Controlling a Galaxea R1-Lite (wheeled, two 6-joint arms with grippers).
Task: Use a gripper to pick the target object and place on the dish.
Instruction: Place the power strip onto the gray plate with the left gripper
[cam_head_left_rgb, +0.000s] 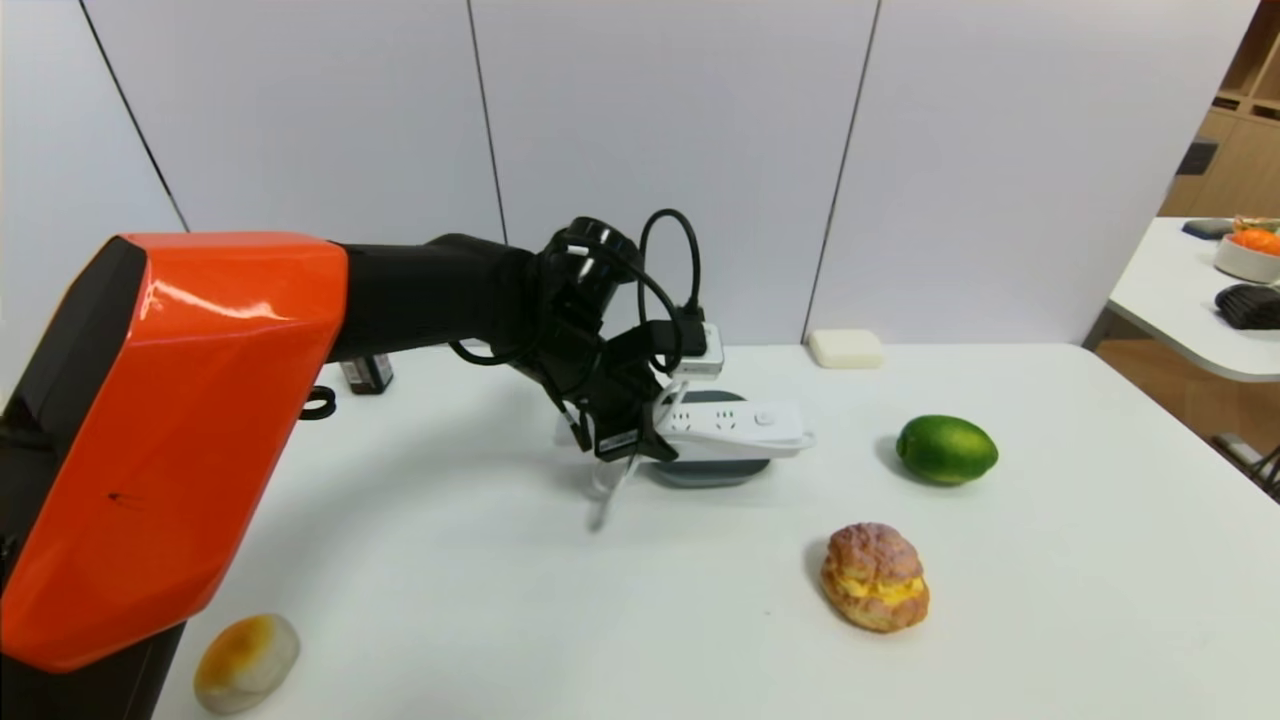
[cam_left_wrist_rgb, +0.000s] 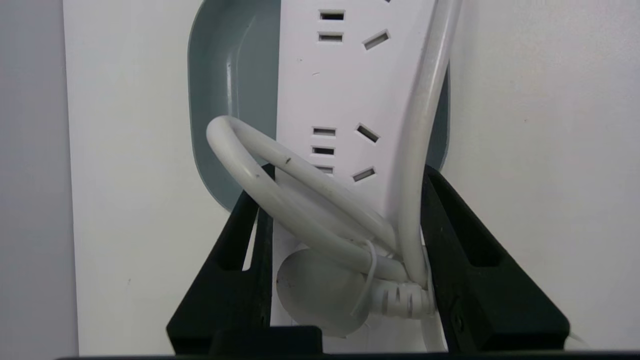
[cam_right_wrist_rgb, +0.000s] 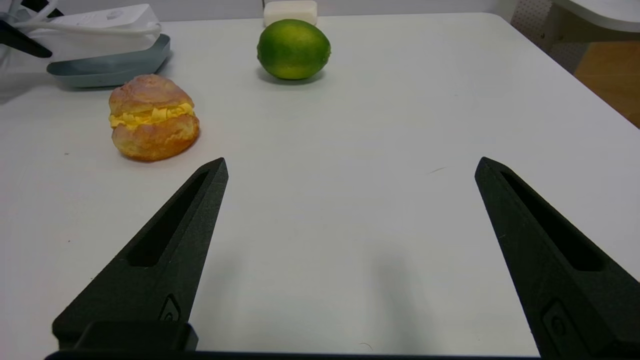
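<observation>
Power strip (cam_head_left_rgb: 735, 430) in its jaws, the left gripper (cam_left_wrist_rgb: 348, 172) is closed on the strip's cord-wrapped end (white cord looped over it), fingers set only the strip's width apart. The strip lies across the blue-grey dish (cam_head_left_rgb: 712, 472). The left arm (cam_head_left_rgb: 430, 295) reaches inward, its wrist bent down over the white table (cam_head_left_rgb: 480, 580). The right gripper (cam_right_wrist_rgb: 351, 167) waits wide open, holding nothing, above the table. Pale panels (cam_head_left_rgb: 660, 130) stand behind.

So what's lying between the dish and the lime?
Only bare tabletop beyond the power strip's end, which overhangs the dish toward the lime; the head view shows it.
</observation>
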